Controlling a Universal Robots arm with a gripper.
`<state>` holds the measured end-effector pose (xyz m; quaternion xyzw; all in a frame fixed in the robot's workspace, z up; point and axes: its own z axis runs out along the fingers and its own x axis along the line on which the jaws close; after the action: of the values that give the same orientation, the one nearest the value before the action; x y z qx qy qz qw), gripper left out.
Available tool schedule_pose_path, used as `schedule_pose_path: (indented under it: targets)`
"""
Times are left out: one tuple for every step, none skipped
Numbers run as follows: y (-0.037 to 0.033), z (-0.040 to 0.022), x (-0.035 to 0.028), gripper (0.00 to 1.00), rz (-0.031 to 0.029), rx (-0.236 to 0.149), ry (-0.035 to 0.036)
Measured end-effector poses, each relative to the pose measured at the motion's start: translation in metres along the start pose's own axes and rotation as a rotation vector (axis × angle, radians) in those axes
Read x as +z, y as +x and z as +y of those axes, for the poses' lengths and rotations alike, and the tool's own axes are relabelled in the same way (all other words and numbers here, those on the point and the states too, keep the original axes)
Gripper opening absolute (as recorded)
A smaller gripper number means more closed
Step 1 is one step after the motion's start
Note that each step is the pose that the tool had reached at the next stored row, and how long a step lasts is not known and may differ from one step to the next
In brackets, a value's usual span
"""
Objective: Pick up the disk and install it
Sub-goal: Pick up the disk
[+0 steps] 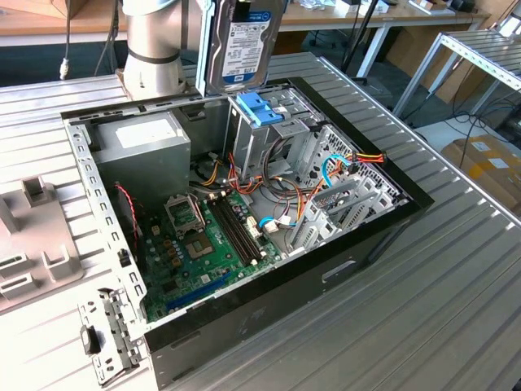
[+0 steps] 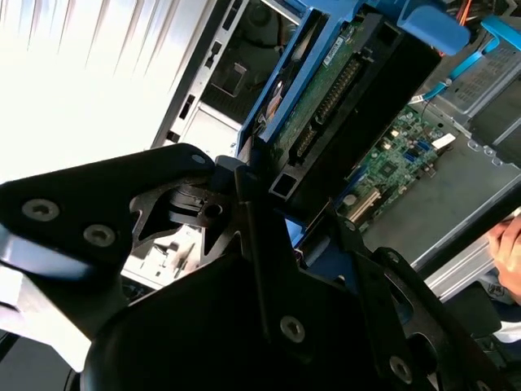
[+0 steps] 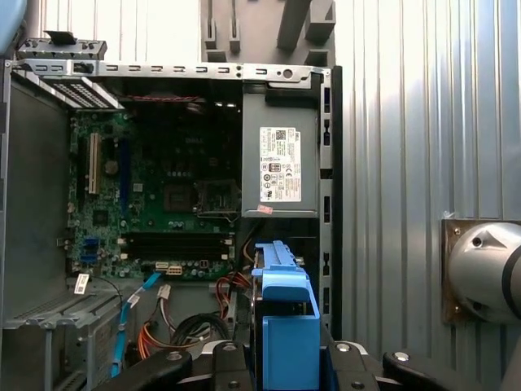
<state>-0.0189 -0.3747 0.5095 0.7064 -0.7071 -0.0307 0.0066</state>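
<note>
- The pincer (image 2: 295,213) is clenched on the disk (image 1: 246,39) and holds it upright in the air.
- In the exterior view the disk hangs just above the grey cage (image 1: 262,110), which has light-blue tabs.
- The cage sits inside the open computer case (image 1: 244,326).
- In the first wrist view the disk's blue bracket (image 3: 285,326) is near the power-supply box (image 3: 281,167).
- The case lies on the counter (image 1: 456,326).
</note>
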Motion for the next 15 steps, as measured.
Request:
schedule_pose_path:
  targets:
    - [0.0005,-0.0010,-0.0001,0.36,0.0000,0.000,-0.0001]
    - [0.0008,-0.0017,-0.0001,0.36,0.0000,0.000,-0.0001]
    - [0.0015,-0.0031,-0.0002,0.36,-0.0001,0.000,-0.0002]
    - [0.0019,-0.0039,-0.0002,0.36,0.0000,0.000,-0.0003]
    - [0.0031,-0.0063,-0.0003,0.36,-0.0001,0.000,-0.0005]
    - [0.0039,-0.0079,-0.0004,0.36,-0.0001,0.000,-0.0007]
    - [0.0043,-0.0088,-0.0005,0.36,0.0000,0.000,-0.0007]
    - [0.0048,-0.0099,-0.0005,0.36,-0.0001,0.000,-0.0009]
    - [0.0053,-0.0110,-0.0006,0.36,0.0000,0.000,-0.0009]
    - [0.0057,-0.0120,-0.0006,0.36,-0.0001,0.000,-0.0010]
    - [0.0061,-0.0130,-0.0007,0.36,-0.0001,0.000,-0.0011]
    - [0.0065,-0.0139,-0.0007,0.36,-0.0001,0.000,-0.0011]
    - [0.0070,-0.0150,-0.0008,0.36,-0.0001,0.000,-0.0012]
    - [0.0074,-0.0161,-0.0009,0.36,-0.0001,0.000,-0.0013]
    - [0.0081,-0.0177,-0.0009,0.36,0.0000,0.000,-0.0014]
